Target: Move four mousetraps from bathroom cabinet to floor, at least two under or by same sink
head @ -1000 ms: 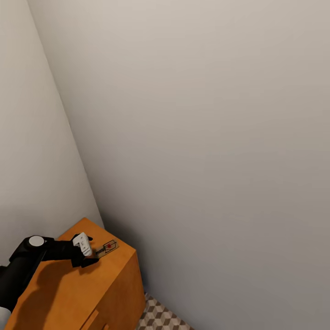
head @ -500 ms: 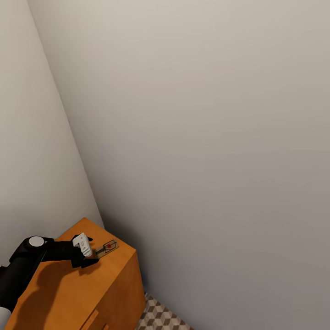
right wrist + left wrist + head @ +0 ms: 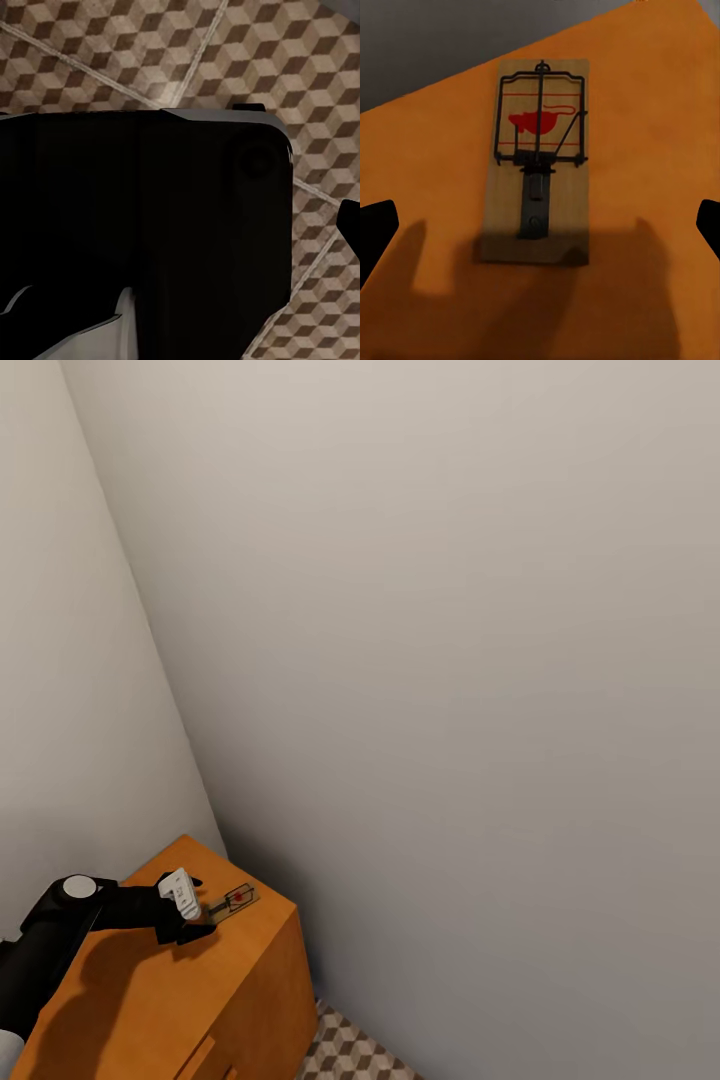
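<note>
Jaws of the left gripper (image 3: 200, 908) stand apart above the top of the cabinet (image 3: 130, 1000), with nothing between them. In the head view this gripper sits at the lower left, at the end of a black arm (image 3: 60, 930) that reaches across the orange-brown wood toward the far corner. Its white and black fingers (image 3: 180, 893) point at a single mousetrap (image 3: 233, 901), which lies flat on the cabinet top just beyond the fingertips, near the back right corner where the wood meets the wall (image 3: 450, 660).

In the left wrist view the mousetrap (image 3: 540, 157) lies flat and centred on the orange surface. Its pale wooden board carries a red mouse print, a dark wire frame and a dark metal bar down the middle. Two black fingertips (image 3: 375, 229) show at the opposite edges of that picture, wide of the board and not touching it. A soft shadow falls over the nearer end of the trap.

Farther right in the head view, beside the cabinet's front, a small patch of the bathroom floor (image 3: 350, 1050) shows its cube-patterned tiles.

The right wrist view looks down on the same tiled floor (image 3: 112, 60) with pale grout lines, behind a large black part of the robot (image 3: 150, 225). One dark tip shows at that picture's edge; whether the right jaws are apart or together I cannot tell.
</note>
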Controlling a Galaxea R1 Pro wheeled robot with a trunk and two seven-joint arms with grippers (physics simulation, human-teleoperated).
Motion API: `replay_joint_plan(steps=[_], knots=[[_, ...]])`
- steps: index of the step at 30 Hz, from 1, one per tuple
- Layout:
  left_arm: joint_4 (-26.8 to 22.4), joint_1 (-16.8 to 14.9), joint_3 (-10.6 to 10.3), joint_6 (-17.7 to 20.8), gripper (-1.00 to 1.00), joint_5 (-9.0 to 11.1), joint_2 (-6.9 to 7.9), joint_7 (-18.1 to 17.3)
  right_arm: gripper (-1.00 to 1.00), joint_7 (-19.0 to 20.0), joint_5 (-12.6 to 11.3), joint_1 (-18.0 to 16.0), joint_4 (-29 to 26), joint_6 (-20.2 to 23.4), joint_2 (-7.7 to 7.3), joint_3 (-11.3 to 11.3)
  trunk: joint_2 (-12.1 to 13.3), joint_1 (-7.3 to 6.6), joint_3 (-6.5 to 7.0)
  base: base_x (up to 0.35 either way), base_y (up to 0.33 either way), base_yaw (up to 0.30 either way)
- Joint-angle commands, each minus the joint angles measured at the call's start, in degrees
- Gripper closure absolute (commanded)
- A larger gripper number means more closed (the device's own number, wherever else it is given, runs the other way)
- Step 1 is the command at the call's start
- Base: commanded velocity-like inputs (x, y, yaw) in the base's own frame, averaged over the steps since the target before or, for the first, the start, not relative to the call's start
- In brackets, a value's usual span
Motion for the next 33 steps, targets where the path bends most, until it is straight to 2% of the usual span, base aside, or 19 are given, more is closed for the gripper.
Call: replay_joint_plan(steps=[1, 13, 27, 33], knots=[[-0.1, -0.1, 0.1, 0.6, -1.00, -0.2, -0.02, -0.3, -1.00, -0.1, -0.5, 0.0, 0.1, -0.2, 0.01, 0.4, -0.1, 0.03, -0.12, 0.000, 0.000, 0.000], [-0.1, -0.1, 0.1, 0.6, -1.00, -0.1, -0.02, -0.3, -1.00, -0.1, -0.5, 0.0, 0.1, -0.2, 0.01, 0.4, -0.1, 0.03, -0.29, 0.000, 0.000, 0.000], [0.0, -0.1, 0.1, 0.5, -1.00, 0.0, 0.00, -0.4, -1.00, -0.1, -0.5, 0.0, 0.1, -0.2, 0.01, 0.4, -0.1, 0.03, -1.14, 0.000, 0.000, 0.000], [-0.3, -0.1, 0.3, 0.2, -1.00, 0.1, 0.19, -2.9, -1.00, -0.1, -0.5, 0.0, 0.1, -0.2, 0.01, 0.4, -0.1, 0.03, -1.53, 0.000, 0.000, 0.000]])
